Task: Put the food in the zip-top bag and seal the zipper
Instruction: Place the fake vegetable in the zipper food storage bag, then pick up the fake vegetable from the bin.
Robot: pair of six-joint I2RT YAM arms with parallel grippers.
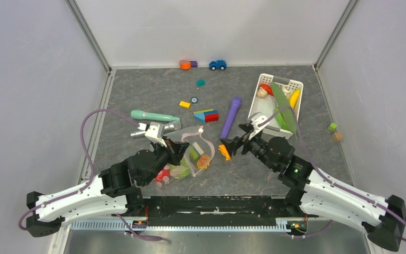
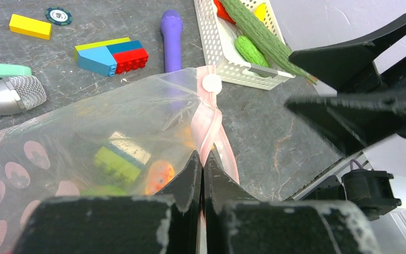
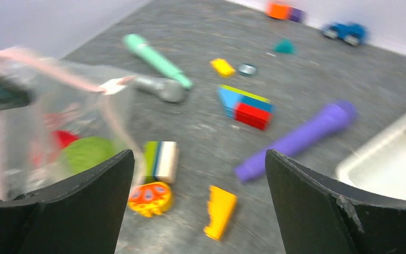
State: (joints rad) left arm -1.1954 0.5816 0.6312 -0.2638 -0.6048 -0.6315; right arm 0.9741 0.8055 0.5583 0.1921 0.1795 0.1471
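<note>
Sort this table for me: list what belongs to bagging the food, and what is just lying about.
Job in hand: zip-top bag; its pink zipper, pinched by the left gripper; cucumber and banana, in the white basket.

Lying about: purple stick; teal stick; building blocks; blue toy car; yellow brick.

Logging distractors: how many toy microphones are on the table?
3: teal microphone left of centre; silver microphone beside it; purple microphone by the white basket. None apparently hidden.
</note>
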